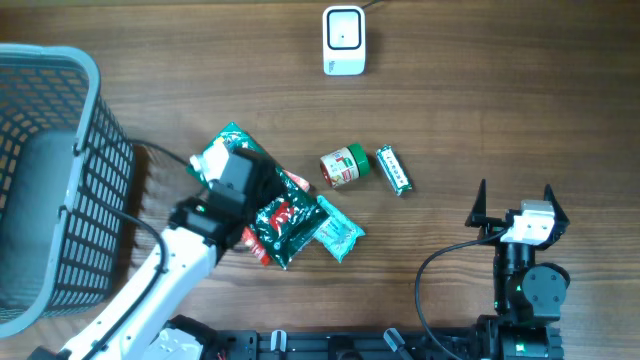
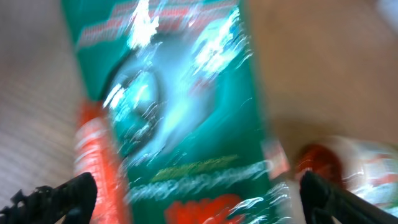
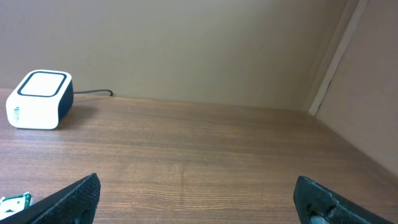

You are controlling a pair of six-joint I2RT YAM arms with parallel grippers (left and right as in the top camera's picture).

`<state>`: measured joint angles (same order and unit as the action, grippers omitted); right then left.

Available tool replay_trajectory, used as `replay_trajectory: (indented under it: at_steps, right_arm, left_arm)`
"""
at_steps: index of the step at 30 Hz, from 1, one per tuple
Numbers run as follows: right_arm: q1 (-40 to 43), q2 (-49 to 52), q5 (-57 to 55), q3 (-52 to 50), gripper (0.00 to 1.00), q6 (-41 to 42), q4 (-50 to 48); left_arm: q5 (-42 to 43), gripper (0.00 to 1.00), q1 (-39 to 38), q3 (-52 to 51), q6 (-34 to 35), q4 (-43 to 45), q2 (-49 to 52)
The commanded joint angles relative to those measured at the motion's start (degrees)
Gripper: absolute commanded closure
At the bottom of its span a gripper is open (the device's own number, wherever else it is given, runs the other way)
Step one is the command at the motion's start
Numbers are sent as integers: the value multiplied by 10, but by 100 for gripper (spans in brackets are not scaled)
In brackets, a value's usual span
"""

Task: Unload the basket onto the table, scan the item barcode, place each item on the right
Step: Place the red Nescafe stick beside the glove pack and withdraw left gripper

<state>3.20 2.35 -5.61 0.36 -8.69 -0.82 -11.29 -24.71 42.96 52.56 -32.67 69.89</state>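
Several items lie mid-table: a green and red packet [image 1: 285, 225], a teal packet [image 1: 338, 230], a small jar [image 1: 343, 167] and a green bar [image 1: 394, 169]. My left gripper [image 1: 238, 172] hangs over the left end of this pile, above the green and red packet. In the left wrist view the gripper [image 2: 196, 194] is open, its fingers far apart, with a blurred green packet [image 2: 180, 112] below them; no barcode can be made out. The white scanner [image 1: 343, 40] stands at the far edge. My right gripper [image 1: 515, 197] stands open over bare wood at the front right.
A grey mesh basket [image 1: 70, 130] fills the left side beside my left arm. The right wrist view shows the scanner [image 3: 38, 99] far left with its cable, the wall behind and the table's right edge. A blurred red and white thing [image 2: 336, 162] lies right of the green packet.
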Motion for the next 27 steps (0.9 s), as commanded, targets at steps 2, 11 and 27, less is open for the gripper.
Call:
replay_trajectory:
  at_steps: [2,11,27]
  right_arm:
    - [0,-3,-3,-1,0,-3,-1]
    - [0,-3,-3,-1,0,-3,-1]
    - [0,-3,-3,-1,0,-3,-1]
  left_arm:
    - [-13,0,51,292,-247,75,-47]
    - [-200,0,56,501,-701,97,-90]
    - [187,0,248,161,-529,73,-562]
